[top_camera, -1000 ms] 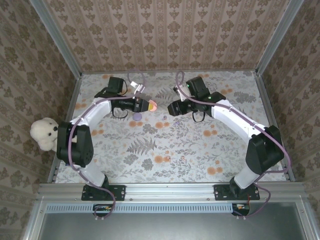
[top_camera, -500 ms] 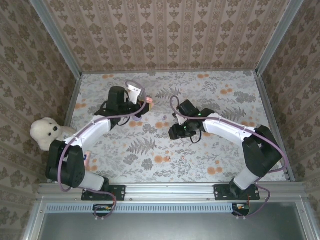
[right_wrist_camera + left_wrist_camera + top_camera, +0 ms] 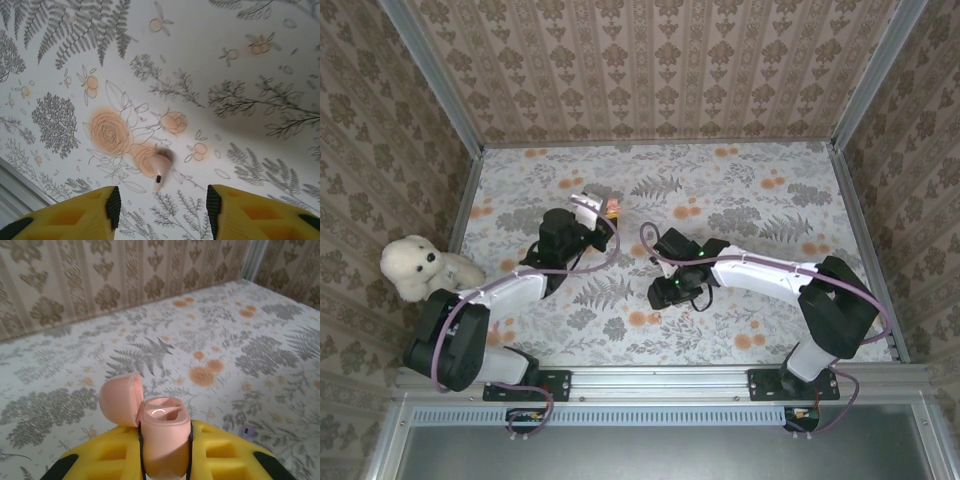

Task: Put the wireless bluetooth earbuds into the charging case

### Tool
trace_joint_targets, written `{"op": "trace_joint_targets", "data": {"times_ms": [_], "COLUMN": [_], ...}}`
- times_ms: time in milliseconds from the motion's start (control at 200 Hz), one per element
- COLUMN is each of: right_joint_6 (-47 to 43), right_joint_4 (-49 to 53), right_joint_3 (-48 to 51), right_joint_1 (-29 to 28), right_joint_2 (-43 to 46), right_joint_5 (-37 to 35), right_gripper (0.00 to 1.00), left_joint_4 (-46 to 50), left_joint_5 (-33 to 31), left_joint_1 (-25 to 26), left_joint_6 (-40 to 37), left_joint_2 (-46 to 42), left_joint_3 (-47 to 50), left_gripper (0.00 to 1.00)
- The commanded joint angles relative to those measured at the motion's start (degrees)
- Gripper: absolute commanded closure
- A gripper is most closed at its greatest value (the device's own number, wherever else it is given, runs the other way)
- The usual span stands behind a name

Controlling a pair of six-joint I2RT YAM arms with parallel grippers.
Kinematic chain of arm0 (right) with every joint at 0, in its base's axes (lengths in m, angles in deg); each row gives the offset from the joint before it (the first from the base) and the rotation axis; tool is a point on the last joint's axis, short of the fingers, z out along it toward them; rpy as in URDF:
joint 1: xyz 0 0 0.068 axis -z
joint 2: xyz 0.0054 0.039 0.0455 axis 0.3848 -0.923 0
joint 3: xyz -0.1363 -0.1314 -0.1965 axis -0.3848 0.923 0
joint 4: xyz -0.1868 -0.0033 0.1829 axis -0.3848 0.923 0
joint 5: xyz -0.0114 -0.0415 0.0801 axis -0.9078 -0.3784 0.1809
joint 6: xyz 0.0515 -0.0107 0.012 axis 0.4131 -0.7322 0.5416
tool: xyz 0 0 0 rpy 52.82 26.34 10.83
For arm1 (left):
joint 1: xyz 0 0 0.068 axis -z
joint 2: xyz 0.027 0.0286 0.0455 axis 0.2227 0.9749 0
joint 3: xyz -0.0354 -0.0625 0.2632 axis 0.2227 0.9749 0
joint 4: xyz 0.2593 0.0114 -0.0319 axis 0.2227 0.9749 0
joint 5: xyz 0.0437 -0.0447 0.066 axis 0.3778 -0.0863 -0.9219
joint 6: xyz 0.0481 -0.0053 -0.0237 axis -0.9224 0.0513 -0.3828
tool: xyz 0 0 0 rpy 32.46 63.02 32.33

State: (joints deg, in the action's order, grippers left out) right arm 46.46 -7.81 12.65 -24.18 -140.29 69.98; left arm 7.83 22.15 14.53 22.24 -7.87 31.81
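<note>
Charging case [image 3: 616, 208] sits pinched in the left gripper [image 3: 608, 212] in the top external view, above the flowered table [image 3: 770, 200]. The right gripper [image 3: 662, 292] points down at the table near the middle, well apart from the case. The step in hand looks like picking up an earbud, so the left arm would do best to hold the case steady with its mouth facing up.

From the left wrist, the case [image 3: 162, 432] stands upright between the yellow fingers [image 3: 220, 457], which are clamped on its lower body. Its lid [image 3: 120, 397] is hinged back to the left, and the inside is exposed. Whether a bud already sits in it I cannot tell.

From the right wrist, a pink earbud [image 3: 160, 167] lies on the table just ahead of the gap. The right gripper [image 3: 162, 202] has its fingers [image 3: 87, 215] apart, touching nothing. It should come down centred on the bud and close gently, since so small and smooth a piece could well slip out sideways.
</note>
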Motion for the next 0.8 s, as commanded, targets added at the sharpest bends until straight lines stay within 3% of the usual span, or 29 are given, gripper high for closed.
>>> {"op": "trace_joint_targets", "data": {"times_ms": [0, 190, 515, 795], "right_joint_6": [2.8, 4.9, 5.8, 5.5], "right_joint_4": [-0.1, 1.4, 4.8, 9.6], "right_joint_3": [0.3, -1.2, -4.2, -7.9], "right_joint_1": [-1.6, -3.2, -6.2, -8.8], "right_joint_2": [-0.8, -1.6, -5.4, -9.2], "right_joint_5": [-2.0, -3.5, -6.0, -12.3], "right_gripper": [0.48, 0.5, 0.52, 0.53], "left_joint_4": [-16.6, -29.3, -29.6, -29.4], "left_joint_5": [-3.5, -4.5, -4.3, -4.5], "left_joint_1": [0.0, -0.6, -0.6, -0.7], "left_joint_6": [1.0, 4.1, 4.9, 5.2], "left_joint_2": [-0.5, 1.3, 0.7, -0.3], "left_joint_3": [3.8, 7.4, 6.3, 6.5], "left_gripper": [1.0, 1.0, 1.0, 1.0]}}
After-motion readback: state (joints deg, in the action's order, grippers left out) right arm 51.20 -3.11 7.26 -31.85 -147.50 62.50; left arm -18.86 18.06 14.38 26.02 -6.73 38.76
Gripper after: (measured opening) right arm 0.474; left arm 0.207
